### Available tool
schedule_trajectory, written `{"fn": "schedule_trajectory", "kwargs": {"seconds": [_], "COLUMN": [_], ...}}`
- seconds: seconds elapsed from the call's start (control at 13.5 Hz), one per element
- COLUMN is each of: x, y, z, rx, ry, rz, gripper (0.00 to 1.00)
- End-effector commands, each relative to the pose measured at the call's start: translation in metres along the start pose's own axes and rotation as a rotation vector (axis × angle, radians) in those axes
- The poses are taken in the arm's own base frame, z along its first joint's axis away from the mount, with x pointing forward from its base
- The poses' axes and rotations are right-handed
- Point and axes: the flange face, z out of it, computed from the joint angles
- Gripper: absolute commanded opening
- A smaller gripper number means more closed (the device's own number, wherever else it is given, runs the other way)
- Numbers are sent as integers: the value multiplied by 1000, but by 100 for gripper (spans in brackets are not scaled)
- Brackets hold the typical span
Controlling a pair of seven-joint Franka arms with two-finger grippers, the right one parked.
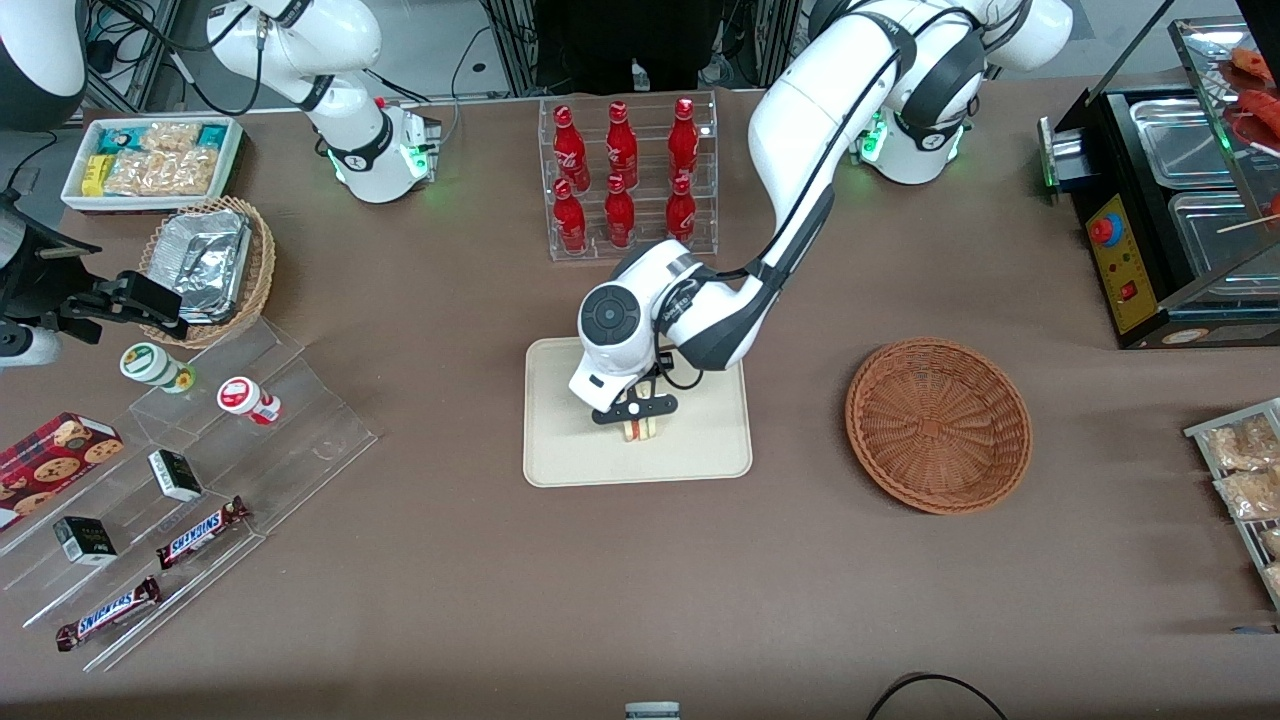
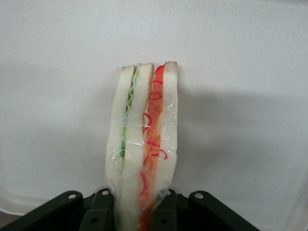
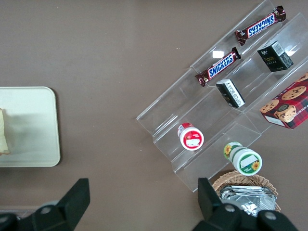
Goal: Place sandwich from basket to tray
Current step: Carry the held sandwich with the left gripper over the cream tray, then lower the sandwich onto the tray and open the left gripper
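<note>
over tray (image 1: 560, 455), claw (image 1: 638, 428) gripping sandwich (image 2: 142, 144)

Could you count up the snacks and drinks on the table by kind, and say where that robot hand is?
Red bottles: 6
Snickers bars: 2
Sandwich: 1
Cookie box: 1
Total: 10
The gripper is over the tray, shut on the sandwich; the basket holds nothing.
</note>
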Motion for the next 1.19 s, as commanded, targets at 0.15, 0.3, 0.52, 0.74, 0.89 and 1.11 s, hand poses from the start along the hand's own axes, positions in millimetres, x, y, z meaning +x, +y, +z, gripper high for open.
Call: {"fn": "schedule_trajectory", "kwargs": {"seconds": [0.15, 0.3, 0.52, 0.74, 0.89, 1.11], "x": [2, 2, 0, -7, -9, -14], "y": [8, 8, 7, 3, -3, -11], "z": [3, -6, -40, -90, -123, -158], "rx": [-8, -10, -29, -51, -69, -71], "ry": [36, 50, 63, 83, 97, 113], "rz": [-35, -28, -28, -18, -19, 41], "gripper": [99, 100, 100, 100, 100, 100]}}
